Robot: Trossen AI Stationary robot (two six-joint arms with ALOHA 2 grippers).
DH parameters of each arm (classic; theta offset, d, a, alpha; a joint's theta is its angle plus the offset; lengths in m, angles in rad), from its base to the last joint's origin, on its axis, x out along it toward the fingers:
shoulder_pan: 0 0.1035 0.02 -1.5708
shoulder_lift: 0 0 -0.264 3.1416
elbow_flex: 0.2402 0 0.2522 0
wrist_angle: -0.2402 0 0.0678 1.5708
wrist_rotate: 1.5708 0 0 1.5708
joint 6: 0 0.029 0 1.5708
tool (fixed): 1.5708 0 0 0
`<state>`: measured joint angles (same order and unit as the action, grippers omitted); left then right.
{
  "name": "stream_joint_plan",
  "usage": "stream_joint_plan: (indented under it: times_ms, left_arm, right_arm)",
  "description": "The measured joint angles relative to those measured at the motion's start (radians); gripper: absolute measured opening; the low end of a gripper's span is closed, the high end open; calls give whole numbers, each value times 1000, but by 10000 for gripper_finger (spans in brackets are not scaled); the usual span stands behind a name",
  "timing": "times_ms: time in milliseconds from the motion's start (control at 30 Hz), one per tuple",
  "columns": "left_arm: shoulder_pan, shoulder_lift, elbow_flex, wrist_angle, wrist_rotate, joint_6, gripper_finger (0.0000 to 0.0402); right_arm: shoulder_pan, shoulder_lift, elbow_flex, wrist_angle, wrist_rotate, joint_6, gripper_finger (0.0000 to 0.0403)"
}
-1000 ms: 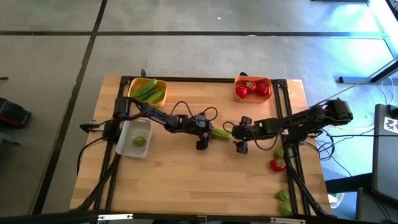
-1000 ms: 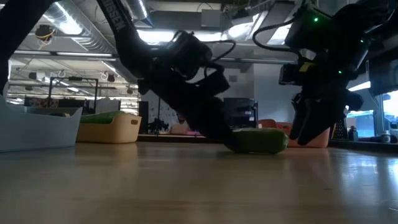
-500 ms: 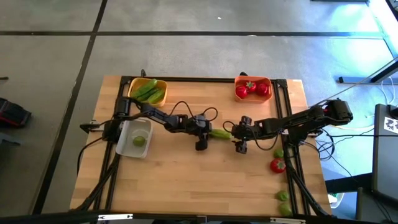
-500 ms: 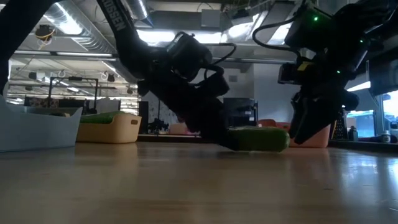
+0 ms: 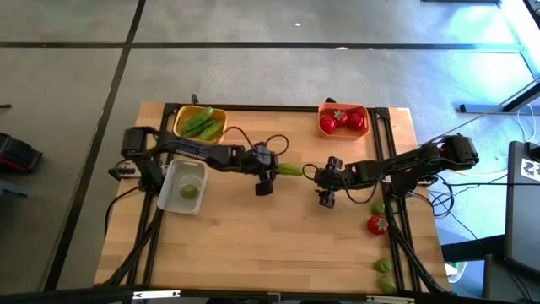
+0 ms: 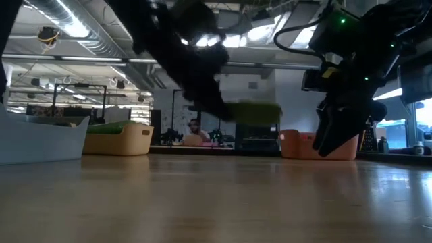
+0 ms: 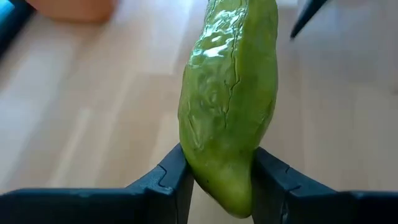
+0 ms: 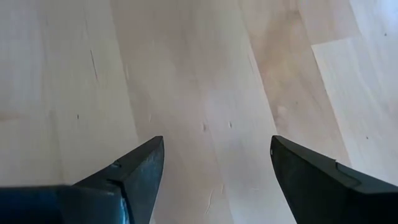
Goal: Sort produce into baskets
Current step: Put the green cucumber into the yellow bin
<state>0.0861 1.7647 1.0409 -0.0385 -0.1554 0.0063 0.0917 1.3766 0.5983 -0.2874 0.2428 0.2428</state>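
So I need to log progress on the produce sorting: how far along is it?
Done: green cucumbers lie in the yellow basket, red pieces in the orange basket, one round green piece in the whitish tray.
In hand: the left pincer is shut on a cucumber, lifted off the table; the right pincer is open and empty.
Left: a red piece and green pieces by the table's right edge.

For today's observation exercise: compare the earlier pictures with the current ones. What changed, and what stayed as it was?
The left hand closed on the green cucumber, lifted it off the table and drew back towards the left. The right hand, open, and the three baskets stayed put.
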Motion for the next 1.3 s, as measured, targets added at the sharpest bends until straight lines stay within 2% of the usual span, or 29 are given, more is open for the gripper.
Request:
stream_joint_plan:
  times_ms: [333,800,1067,1300]
  left_arm:
    - [56,-314,-46,-224,-138,-46,116]
    - [218,-690,-371,-295,-248,-190,117]
    - [320,-759,-522,-328,-371,-313,117]
    - [396,-757,-583,-319,-393,-316,117]
  right_arm:
    - [0,0,0,1,0,0,282]
    - [0,0,0,11,3,8,282]
    - [0,0,0,37,9,7,282]
    - [0,0,0,51,8,-4,282]
